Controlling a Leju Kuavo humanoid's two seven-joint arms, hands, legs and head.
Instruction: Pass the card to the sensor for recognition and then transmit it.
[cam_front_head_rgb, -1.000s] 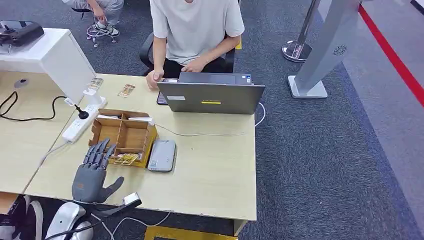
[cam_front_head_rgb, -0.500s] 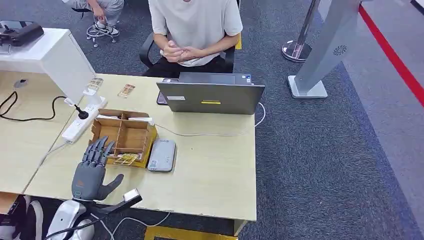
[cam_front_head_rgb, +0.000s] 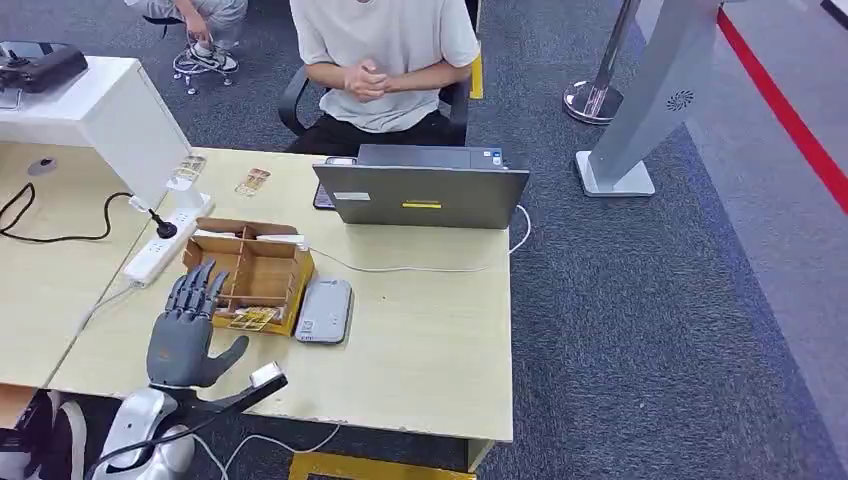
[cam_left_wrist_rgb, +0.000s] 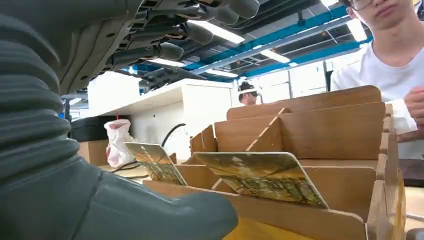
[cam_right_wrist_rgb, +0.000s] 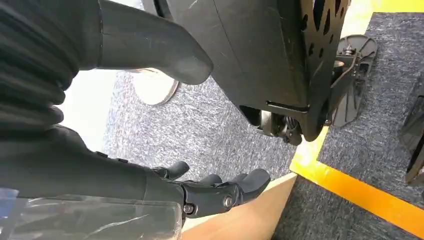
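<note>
left hand spread and holding nothing, over the desk at the near-left corner of the wooden organizer. cards stand in its front compartment, beside the grey sensor. right hand hangs below desk level, fingers slightly curled, holding nothing.

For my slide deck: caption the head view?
Left hand open over the wooden card box, beside the grey sensor.

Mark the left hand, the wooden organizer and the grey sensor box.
left hand (cam_front_head_rgb: 180, 335), head view, back of the palm
wooden organizer (cam_front_head_rgb: 297, 272), head view, right wall
sensor box (cam_front_head_rgb: 324, 309), head view, top face
</note>
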